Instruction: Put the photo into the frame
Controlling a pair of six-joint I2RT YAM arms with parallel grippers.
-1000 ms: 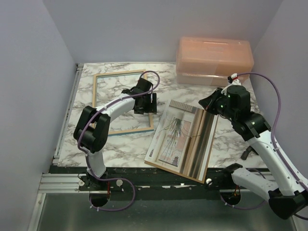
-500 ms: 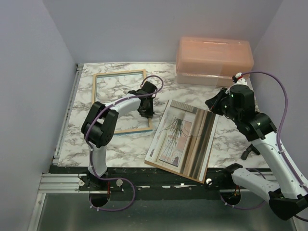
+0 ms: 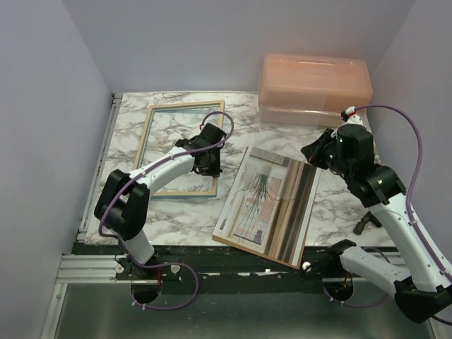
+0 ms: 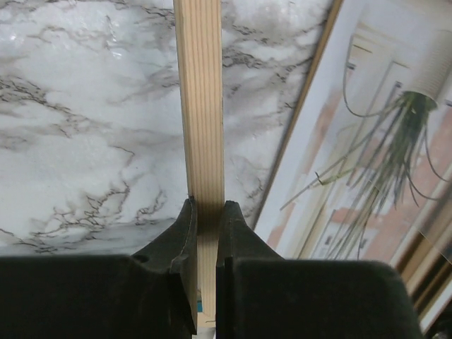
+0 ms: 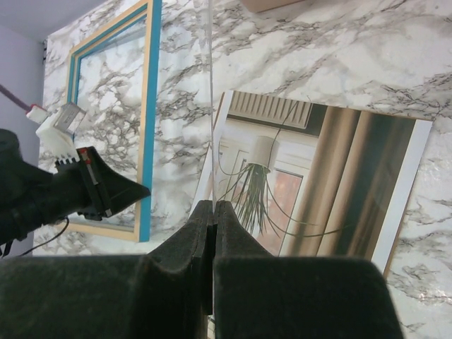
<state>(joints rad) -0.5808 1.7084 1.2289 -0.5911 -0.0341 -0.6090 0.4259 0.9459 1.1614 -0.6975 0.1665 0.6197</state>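
The left gripper [image 4: 206,214] pinches the pale right rail of the frame [image 4: 200,106], which sits on the left of the table [image 3: 176,219]. The right gripper [image 5: 213,210] clamps a thin clear pane [image 5: 212,127], seen edge-on. The photo [image 3: 268,198] lies face up just right of the frame.

Quick count from my end: one frame [image 3: 187,105], one photo [image 3: 265,198], one peach box [image 3: 314,88]. Plus one clear sheet [image 5: 212,85], seen edge-on, and two grippers: my left gripper [image 4: 206,208] and right gripper [image 5: 213,206].
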